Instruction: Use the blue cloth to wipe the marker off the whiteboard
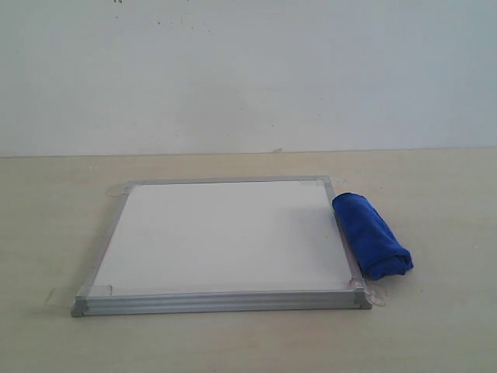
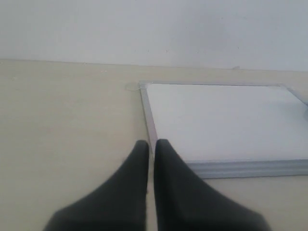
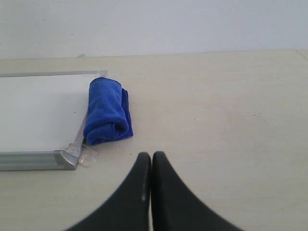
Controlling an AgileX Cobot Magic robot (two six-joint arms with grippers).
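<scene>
The whiteboard [image 1: 221, 237] lies flat on the table, silver-framed with clear tape tabs at its corners. Its white face shows no red marker lines in any view. The blue cloth [image 1: 370, 235], a rolled bundle, rests against the board's right edge. In the right wrist view the blue cloth [image 3: 107, 111] lies ahead of my right gripper [image 3: 151, 156], which is shut and empty, well short of the cloth. My left gripper [image 2: 151, 144] is shut and empty, just in front of the whiteboard [image 2: 221, 120] near its left corner. Neither gripper shows in the exterior view.
The pale wooden table [image 1: 435, 326] stretches around the board, and a plain white wall [image 1: 248, 70] stands behind it. Tape tabs [image 1: 56, 297] stick out at the board's corners.
</scene>
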